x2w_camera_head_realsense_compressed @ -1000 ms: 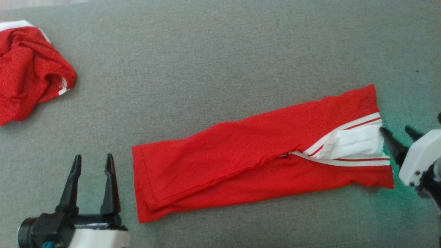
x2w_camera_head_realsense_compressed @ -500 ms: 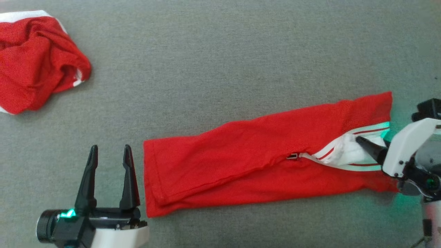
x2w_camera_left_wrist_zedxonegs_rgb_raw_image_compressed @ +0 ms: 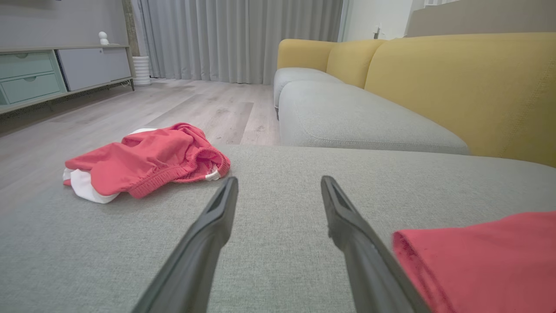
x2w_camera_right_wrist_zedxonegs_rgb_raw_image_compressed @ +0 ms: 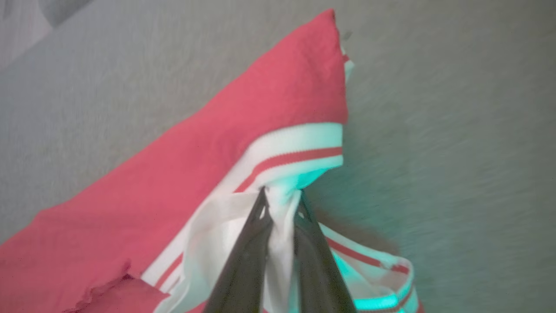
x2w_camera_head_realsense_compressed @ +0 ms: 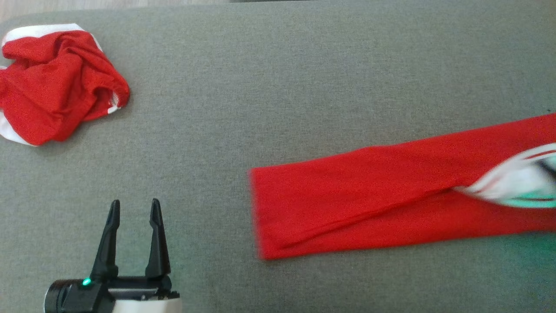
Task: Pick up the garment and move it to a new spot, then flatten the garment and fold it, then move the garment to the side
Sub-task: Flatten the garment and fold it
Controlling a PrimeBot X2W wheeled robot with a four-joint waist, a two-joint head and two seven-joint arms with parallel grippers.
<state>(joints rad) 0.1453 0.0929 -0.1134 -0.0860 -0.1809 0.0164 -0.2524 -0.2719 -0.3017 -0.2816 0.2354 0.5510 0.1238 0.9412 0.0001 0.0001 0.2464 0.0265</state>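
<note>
The left gripper (x2w_camera_head_realsense_compressed: 134, 202) hangs empty, its 2 fingers spread. Right of it the folded garment (x2w_camera_head_realsense_compressed: 369, 195) lies on the grey cushion (x2w_camera_head_realsense_compressed: 278, 87), light and limp, likely to sag. The right gripper (x2w_camera_right_wrist_zedxonegs_rgb_raw_image_compressed: 281, 193) pinches its white collar (x2w_camera_right_wrist_zedxonegs_rgb_raw_image_compressed: 217, 217), a sensible hold.

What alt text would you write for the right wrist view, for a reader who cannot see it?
The right gripper is shut on white cloth at the striped end of a red garment, pinched between its two dark fingers. The garment lies on a grey fabric surface; the picture is slightly blurred.
</note>
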